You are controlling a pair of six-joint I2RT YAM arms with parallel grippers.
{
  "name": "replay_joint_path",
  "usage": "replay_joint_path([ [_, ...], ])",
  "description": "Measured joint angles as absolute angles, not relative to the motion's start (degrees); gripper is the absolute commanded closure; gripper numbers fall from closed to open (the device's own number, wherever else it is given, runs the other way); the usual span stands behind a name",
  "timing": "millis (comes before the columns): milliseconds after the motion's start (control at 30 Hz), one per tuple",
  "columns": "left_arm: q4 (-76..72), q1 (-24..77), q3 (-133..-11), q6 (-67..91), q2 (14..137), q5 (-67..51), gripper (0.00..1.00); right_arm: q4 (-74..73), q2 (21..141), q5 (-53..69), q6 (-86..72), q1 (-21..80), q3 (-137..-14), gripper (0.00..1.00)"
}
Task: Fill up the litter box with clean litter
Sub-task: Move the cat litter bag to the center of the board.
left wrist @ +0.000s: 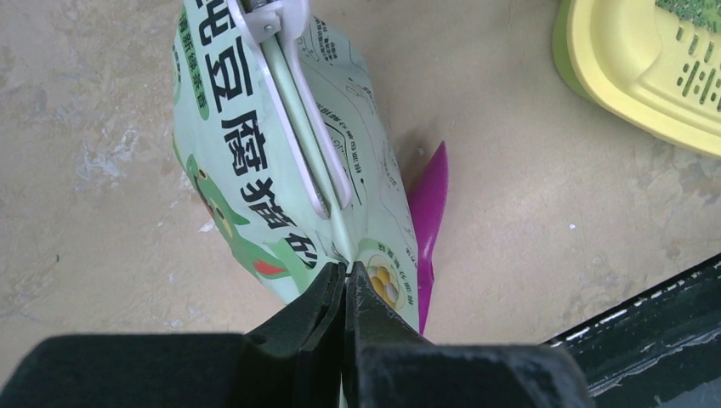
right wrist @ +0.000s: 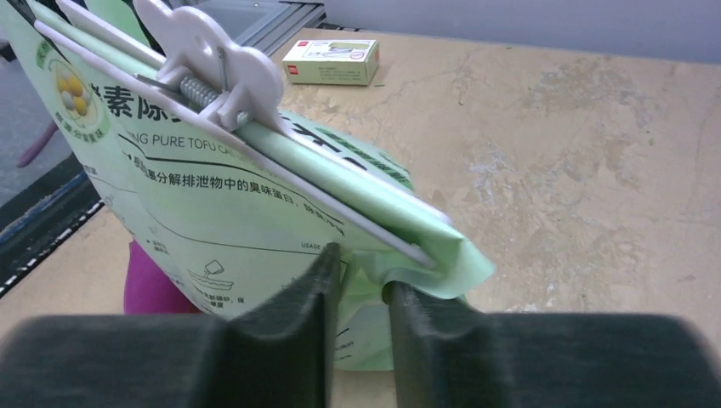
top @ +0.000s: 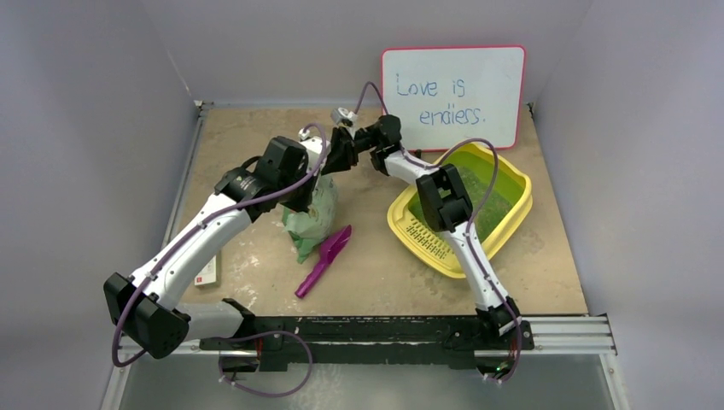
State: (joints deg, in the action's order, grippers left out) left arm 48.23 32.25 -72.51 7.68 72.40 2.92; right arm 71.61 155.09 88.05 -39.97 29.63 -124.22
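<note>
Left tool (left wrist: 347, 280) pinches bag (left wrist: 255, 144), right tool (right wrist: 361, 280) nearly shut astride it; litter box (top: 410, 232) holds litter (top: 510, 184).

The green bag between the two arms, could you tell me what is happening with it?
The left pincer is shut on one top corner of the bag. The right pincer straddles the other corner; whether it grips is unclear. A white clip seals the bag. The litter box nearby holds some green litter.
</note>
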Motion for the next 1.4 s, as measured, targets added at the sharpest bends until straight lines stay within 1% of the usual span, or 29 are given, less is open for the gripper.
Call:
replay_joint_path([
  [33, 48.42, 32.27, -72.53, 7.7, 72.38, 2.63, 1.0, 71.99, 154.32, 88.05, -40.42, 29.52, -122.98, 0.99],
  [67, 48.71, 32.27, -72.55, 7.7, 72.36, 2.37, 1.0, 72.34, 153.64, 88.05, -40.97, 29.43, -121.89, 1.0],
  [267, 49.47, 31.81, -72.64, 7.73, 71.96, 2.17, 1.0, 76.64, 149.73, 87.94, -44.36, 28.42, -113.86, 1.0],
  [400, 49.93, 30.68, -73.21, 7.7, 71.88, 2.15, 1.0, 83.13, 148.75, 88.42, -51.55, 27.33, -111.07, 1.0],
  [533, 50.68, 28.93, -74.22, 7.44, 72.51, 2.07, 1.0, 85.97, 146.63, 88.95, -56.18, 26.41, -107.35, 1.0],
  [767, 50.41, 28.05, -75.31, 6.39, 73.69, 1.89, 1.0, 87.42, 146.06, 89.95, -64.69, 25.41, -106.72, 1.0],
  [1000, 50.46, 27.46, -75.53, 5.67, 74.19, 1.52, 1.0, 87.42, 138.3, 90.04, -66.83, 24.36, -95.2, 1.0],
  [1100, 50.41, 27.11, -76.34, 4.75, 75.29, 1.69, 1.0, 87.55, 135.74, 90.04, -66.87, 23.79, -92.07, 1.0],
  [1133, 50.46, 27.09, -76.88, 4.51, 76.05, 1.83, 1.0, 87.61, 135.37, 90.04, -66.89, 23.59, -91.55, 0.95],
  [1200, 50.46, 27.0, -77.89, 3.79, 77.56, 1.91, 1.0, 87.61, 135.24, 90.04, -66.96, 23.29, -91.37, 0.55],
  [1233, 50.41, 27.0, -78.17, 3.55, 78.08, 1.78, 1.0, 87.42, 135.24, 90.02, -67.29, 23.14, -91.37, 0.25],
  [1267, 50.22, 27.0, -78.19, 3.38, 78.41, 1.52, 1.0, 87.5, 135.24, 90.02, -67.83, 23.03, -91.37, 0.04],
  [1300, 49.93, 27.0, -78.19, 3.33, 78.54, 1.1, 1.0, 87.9, 135.24, 90.0, -68.38, 22.98, -91.37, 0.02],
  [1400, 48.49, 26.96, -78.08, 3.18, 78.41, -0.75, 1.0, 88.82, 135.24, 89.97, -69.36, 23.35, -92.38, 0.01],
])
